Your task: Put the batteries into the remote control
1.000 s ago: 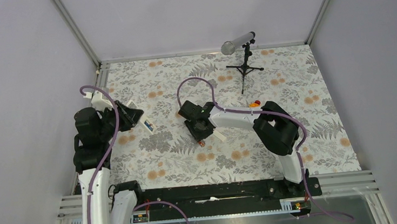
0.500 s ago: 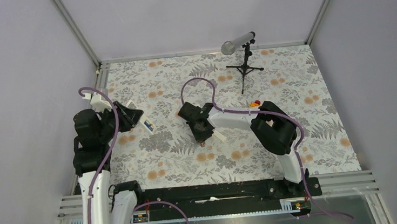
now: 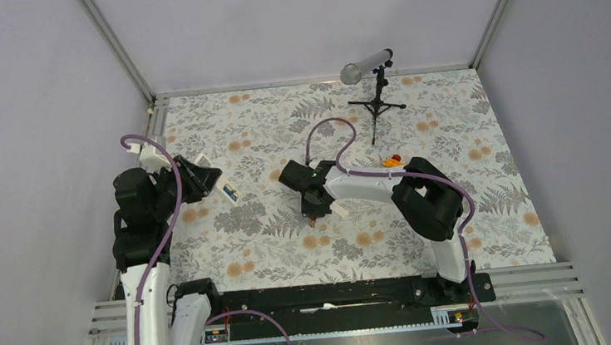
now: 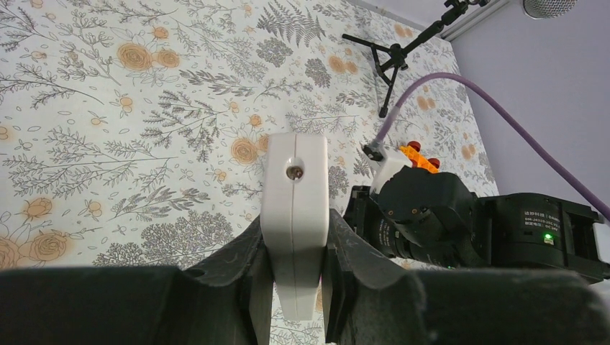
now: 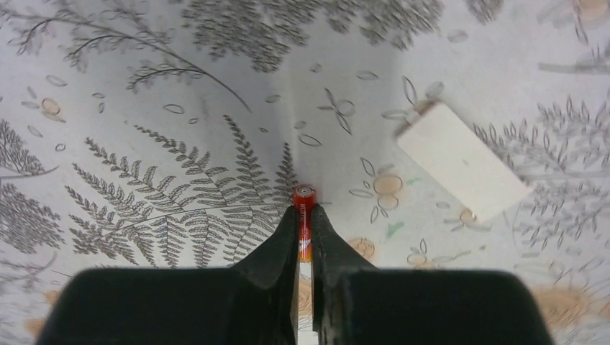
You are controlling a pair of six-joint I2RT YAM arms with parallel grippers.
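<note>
One red battery (image 5: 304, 194) is now just beneath the right gripper (image 5: 304, 212), whose jaws snapped together within the last second, low over the floral desk (image 5: 144, 108) and near the loose white cover (image 5: 464, 170). Well to the left, the left gripper (image 4: 296, 237) clamps the remote control (image 4: 295, 180). Picking up the battery comes next.

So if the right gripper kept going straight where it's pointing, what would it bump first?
Probably the red battery. The right gripper is shut just above it, so that would touch first. The white cover piece lies off to the side.
</note>
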